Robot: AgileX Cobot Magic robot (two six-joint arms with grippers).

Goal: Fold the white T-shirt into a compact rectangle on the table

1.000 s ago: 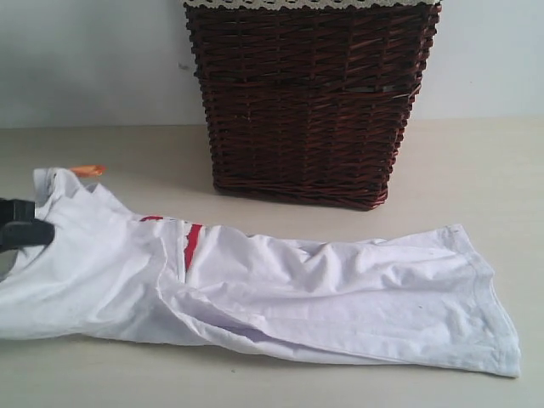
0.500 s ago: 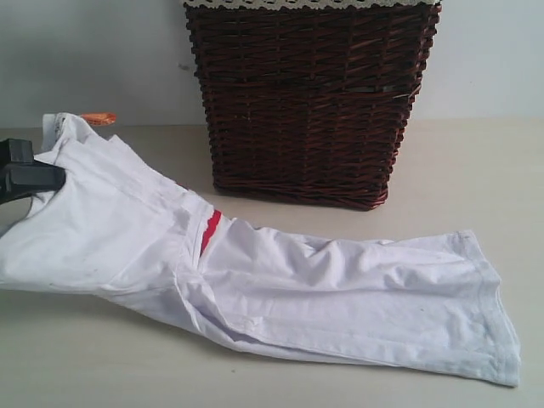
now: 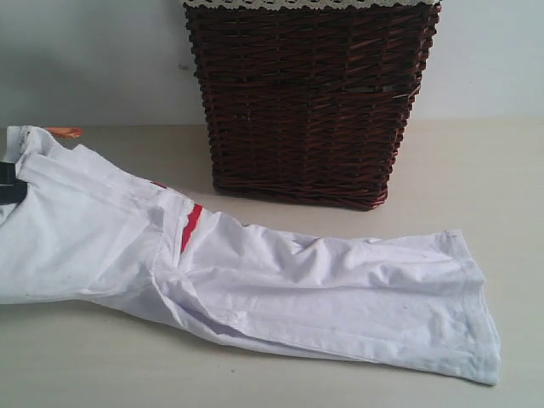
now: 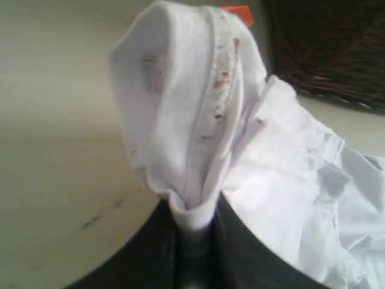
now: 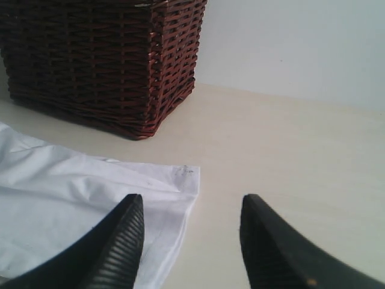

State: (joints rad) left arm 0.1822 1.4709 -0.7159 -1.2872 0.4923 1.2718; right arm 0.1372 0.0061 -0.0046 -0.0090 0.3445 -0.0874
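The white T-shirt [image 3: 280, 293] lies stretched across the table [image 3: 476, 178], from the left edge to its hem at the lower right. A strip of its red band [image 3: 192, 224] shows in a fold, and the orange neck tag [image 3: 64, 133] sticks out at the far left. My left gripper [image 3: 8, 183] [image 4: 194, 211] is shut on the bunched collar end and holds it raised. My right gripper [image 5: 191, 208] stands open well above the table. One finger hangs over the hem corner [image 5: 174, 186], the other over bare table. It is out of the exterior view.
A dark brown wicker basket [image 3: 310, 102] [image 5: 102, 60] with a lace rim stands at the back middle, close behind the shirt. A pale wall runs behind it. Bare table shows to the right of the hem and along the front edge.
My left gripper has moved left, almost out of the exterior view, dragging the collar end with it. The whole shirt has slid left and the hem has shifted with it.
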